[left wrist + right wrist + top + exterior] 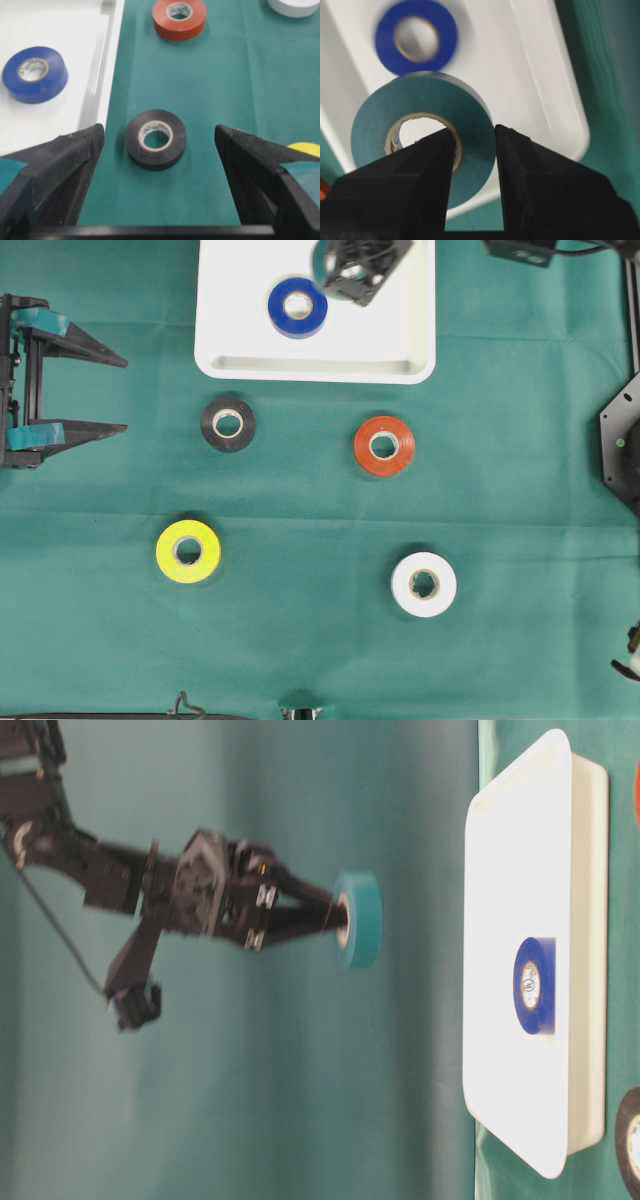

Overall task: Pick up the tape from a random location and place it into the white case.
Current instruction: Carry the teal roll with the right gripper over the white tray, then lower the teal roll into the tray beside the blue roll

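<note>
- Case (415, 350) at top centre of the table (300, 640), overhead view.
- One roll (297, 307) lies in the case; right claw (472, 137) holds another roll (420, 135) above it.
- Two rolls just below the case: one left (228, 423), one right (384, 446).
- Two more nearer the bottom edge: left (188, 551), right (423, 584).
- Left claw (120, 395) at left edge, apart from all rolls.

Robot lab; green cloth (300, 640) tabletop; camera rig
</note>
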Controlling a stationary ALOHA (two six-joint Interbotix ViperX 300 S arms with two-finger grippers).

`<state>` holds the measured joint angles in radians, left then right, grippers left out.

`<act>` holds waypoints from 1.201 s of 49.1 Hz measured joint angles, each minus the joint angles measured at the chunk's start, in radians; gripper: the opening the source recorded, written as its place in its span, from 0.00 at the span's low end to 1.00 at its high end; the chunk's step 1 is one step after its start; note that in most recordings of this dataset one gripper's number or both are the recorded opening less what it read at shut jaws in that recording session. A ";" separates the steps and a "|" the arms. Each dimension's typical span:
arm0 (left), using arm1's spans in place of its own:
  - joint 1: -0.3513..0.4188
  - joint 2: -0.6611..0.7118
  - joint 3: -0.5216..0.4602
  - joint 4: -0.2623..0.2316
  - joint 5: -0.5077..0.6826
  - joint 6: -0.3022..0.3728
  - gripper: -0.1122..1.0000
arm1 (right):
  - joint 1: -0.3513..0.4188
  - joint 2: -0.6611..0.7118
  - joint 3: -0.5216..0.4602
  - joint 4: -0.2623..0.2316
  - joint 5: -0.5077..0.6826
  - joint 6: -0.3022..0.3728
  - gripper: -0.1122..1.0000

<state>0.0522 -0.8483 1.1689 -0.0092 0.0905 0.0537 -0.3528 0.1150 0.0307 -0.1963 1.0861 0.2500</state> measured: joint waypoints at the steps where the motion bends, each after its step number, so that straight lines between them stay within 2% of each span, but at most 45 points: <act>1: 0.000 0.000 -0.002 0.002 0.000 0.000 0.99 | -0.006 -0.008 0.012 0.000 -0.005 0.000 0.33; 18: 0.000 0.002 -0.002 0.000 -0.002 0.000 0.99 | -0.037 -0.135 0.196 -0.002 -0.106 0.002 0.33; 49: 0.000 0.000 -0.002 -0.002 -0.003 0.000 0.99 | -0.038 -0.144 0.206 -0.002 -0.126 0.002 0.33; 59: 0.000 0.000 -0.002 -0.002 -0.005 0.000 0.99 | -0.038 -0.143 0.235 -0.002 -0.175 0.002 0.33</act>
<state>0.0522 -0.8483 1.1674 -0.0107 0.0859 0.0537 -0.3912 -0.0276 0.2654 -0.1979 0.9112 0.2516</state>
